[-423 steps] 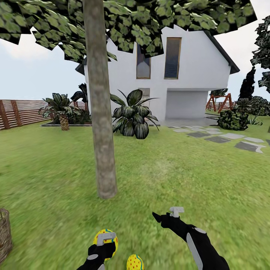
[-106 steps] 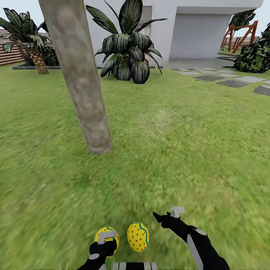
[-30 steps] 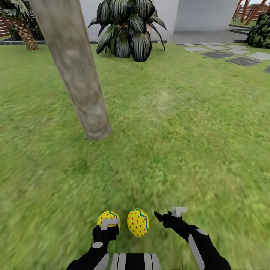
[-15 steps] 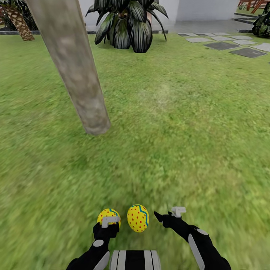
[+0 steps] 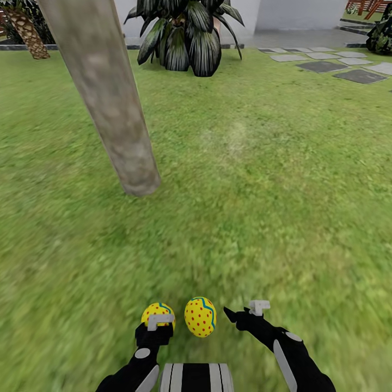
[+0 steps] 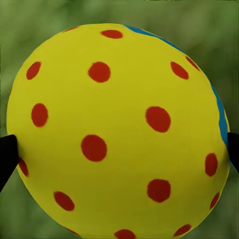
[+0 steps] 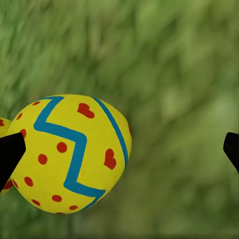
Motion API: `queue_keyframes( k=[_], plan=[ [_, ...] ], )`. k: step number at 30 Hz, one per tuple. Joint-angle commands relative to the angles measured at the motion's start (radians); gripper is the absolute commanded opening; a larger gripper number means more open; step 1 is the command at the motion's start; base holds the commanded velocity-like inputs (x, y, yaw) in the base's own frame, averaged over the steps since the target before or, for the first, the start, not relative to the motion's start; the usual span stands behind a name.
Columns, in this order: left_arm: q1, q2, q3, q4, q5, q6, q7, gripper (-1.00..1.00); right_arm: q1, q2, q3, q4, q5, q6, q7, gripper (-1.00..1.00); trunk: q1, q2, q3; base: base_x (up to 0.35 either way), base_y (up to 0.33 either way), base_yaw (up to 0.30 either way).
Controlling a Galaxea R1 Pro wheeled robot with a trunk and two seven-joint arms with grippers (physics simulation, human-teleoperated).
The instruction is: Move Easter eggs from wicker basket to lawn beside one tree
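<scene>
A yellow Easter egg [image 5: 158, 312] with red dots sits in my left gripper [image 5: 157, 325], which is shut on it; up close the egg [image 6: 117, 132] spans the space between the black fingertips [image 6: 7, 155]. A second egg [image 5: 200, 317] lies on the lawn [image 5: 261, 207] between my two grippers. My right gripper [image 5: 243, 312] is open beside it, and the egg [image 7: 72, 152] rests near one of the fingertips [image 7: 10, 152]. The tree [image 5: 117, 120] has its trunk base ahead and to the left. The wicker basket is out of view.
A low broad-leaved dark plant [image 5: 182, 38] stands at the back by the white house wall. Grey stepping stones [image 5: 337, 62] run across the far right. A palm-like trunk [image 5: 26, 30] is at the far left. Open grass lies around the tree's base.
The head view has tilted down and come nearer to the tree; the basket has left the picture. My left gripper keeps its egg. Nothing has moved in the last half second.
</scene>
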Motion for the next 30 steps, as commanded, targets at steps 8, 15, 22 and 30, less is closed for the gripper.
queue_keyframes(
  k=[8, 15, 22, 30],
  plan=[
    [0.000, 0.001, -0.008, 0.023, 0.020, 0.005, 0.034, 1.00, 0.000, 0.001, -0.004, -0.001, -0.008, 0.009, 0.005, 1.00, -0.001, 0.001, 0.011, 0.000, 0.000, 0.000],
    [0.000, 0.001, -0.008, 0.023, 0.020, 0.005, 0.035, 1.00, 0.000, 0.001, -0.004, -0.001, -0.008, 0.009, 0.005, 1.00, -0.002, 0.001, 0.015, 0.000, 0.000, 0.000],
    [0.000, 0.001, -0.008, 0.023, 0.020, 0.006, 0.036, 1.00, 0.000, 0.001, -0.004, -0.001, -0.008, 0.009, 0.005, 1.00, -0.005, 0.002, 0.042, 0.000, 0.000, 0.000],
    [0.000, 0.001, -0.008, 0.023, 0.020, 0.006, 0.035, 1.00, 0.000, 0.001, -0.005, -0.001, -0.008, 0.009, 0.005, 1.00, -0.008, 0.004, 0.073, 0.000, 0.000, 0.000]
  ],
)
